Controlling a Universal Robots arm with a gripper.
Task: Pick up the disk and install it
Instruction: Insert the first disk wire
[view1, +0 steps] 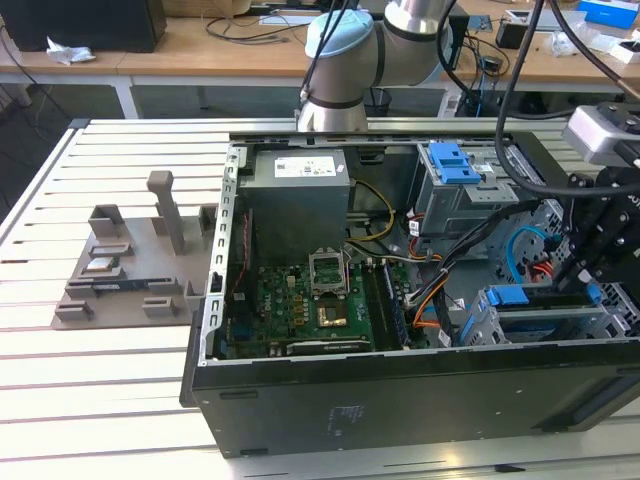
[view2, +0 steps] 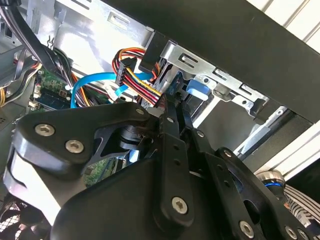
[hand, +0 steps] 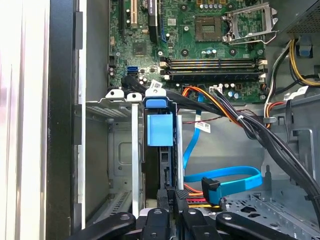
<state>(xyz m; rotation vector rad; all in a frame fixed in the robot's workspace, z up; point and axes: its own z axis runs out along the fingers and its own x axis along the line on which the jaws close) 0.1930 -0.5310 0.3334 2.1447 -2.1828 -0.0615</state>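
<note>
Disk (hand: 160, 150) stands on edge in the drive cage (hand: 117, 150) (blue handle toward the motherboard (hand: 200, 45)), pincer (hand: 170, 212) clamping it.

Cables (hand: 235, 117) crowd my way beside the drive cage (hand: 117, 150). Its bay beside the blue latch (hand: 160, 129) holds the disk

gripper (view1: 590, 262) cut off at the right edge of the exterior view, fingertips lost behind the drive cage (view1: 540, 318). in the second wrist view, fingertips buried among the cables (view2: 142, 82), grip state impossible to judge. disk (hand: 160, 145) seen edge-on at centre of the first wrist view, just a blue carrier front, silver body and label hidden in the bay. arm (view1: 375, 45) cropped at the top of the exterior view. small parts on the grey fixture (view1: 125, 265), too tiny to identify.
</note>
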